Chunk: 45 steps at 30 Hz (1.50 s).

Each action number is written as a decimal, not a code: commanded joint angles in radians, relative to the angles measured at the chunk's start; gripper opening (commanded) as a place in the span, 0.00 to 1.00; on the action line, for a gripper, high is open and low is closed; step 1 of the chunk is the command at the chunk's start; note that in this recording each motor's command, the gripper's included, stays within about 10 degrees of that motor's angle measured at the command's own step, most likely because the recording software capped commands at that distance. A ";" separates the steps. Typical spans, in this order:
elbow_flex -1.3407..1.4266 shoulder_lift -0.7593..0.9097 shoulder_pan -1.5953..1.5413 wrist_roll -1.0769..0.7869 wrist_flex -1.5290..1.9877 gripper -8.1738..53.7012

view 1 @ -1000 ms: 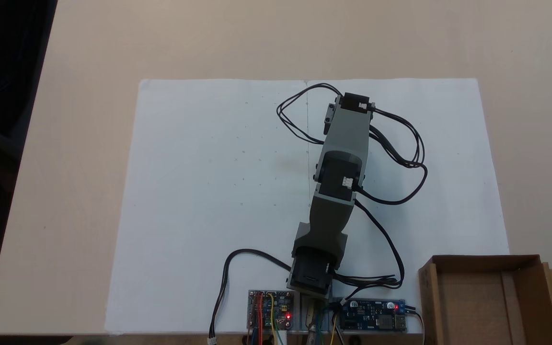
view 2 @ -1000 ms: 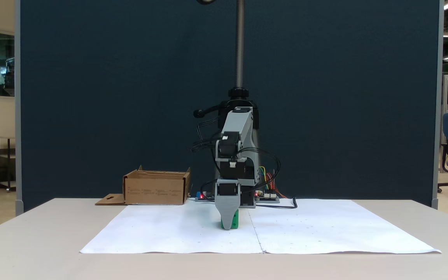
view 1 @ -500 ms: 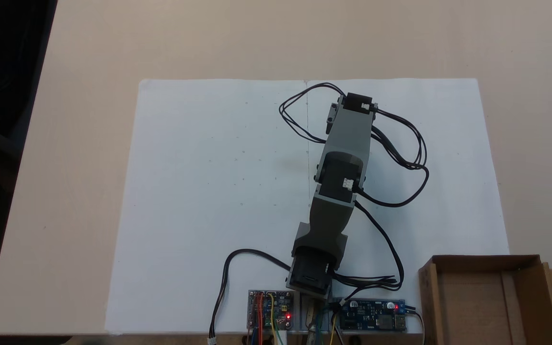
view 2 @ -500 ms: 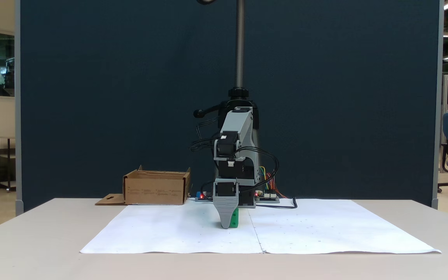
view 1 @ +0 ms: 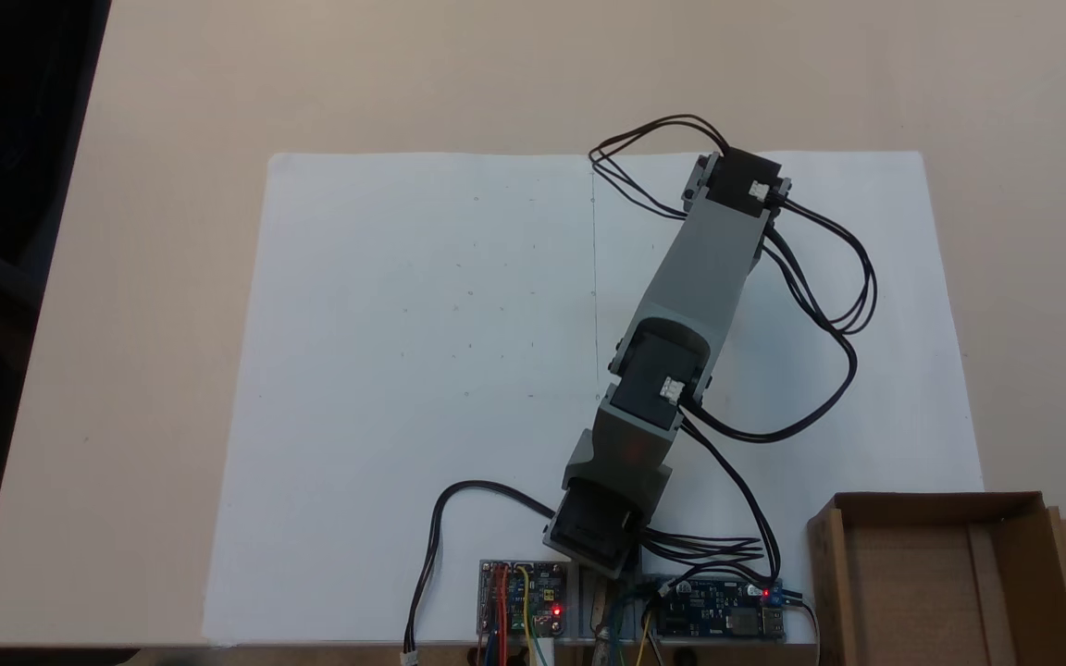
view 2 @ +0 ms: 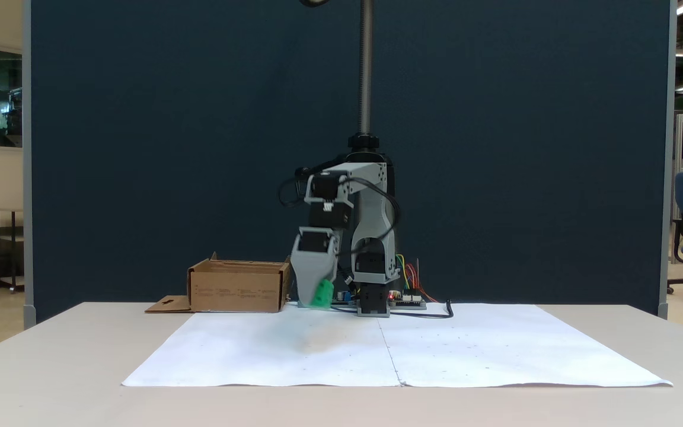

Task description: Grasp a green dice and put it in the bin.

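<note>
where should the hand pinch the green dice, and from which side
Probably on two opposite flat faces, coming from above: a small cube offers parallel sides for the jaws. The hand holds the green dice at its tip that way, tilted, clear of the paper.

No legible text, brand, number or sign anywhere. The bin [view 2: 238, 287], just left of the gripper [view 2: 316, 296] in a fixed view, carries faint dark printed lines on its front wall; too small and blurred to read. The two circuit boards [view 1: 523, 598] near the arm's base, well behind the gripper, show tiny white markings in a fixed view; none can be made out. White connector tabs on the arm's motors [view 1: 756, 190] bear no readable marks. The white paper sheet [view 1: 403, 370] under the gripper carries only scattered faint specks and a centre crease line, no writing.
</note>
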 commanded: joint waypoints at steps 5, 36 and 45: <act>-0.121 0.126 0.163 -0.034 0.006 0.33; -0.215 0.120 1.285 -0.035 -0.012 0.33; -0.173 0.017 1.298 -0.074 -0.005 0.33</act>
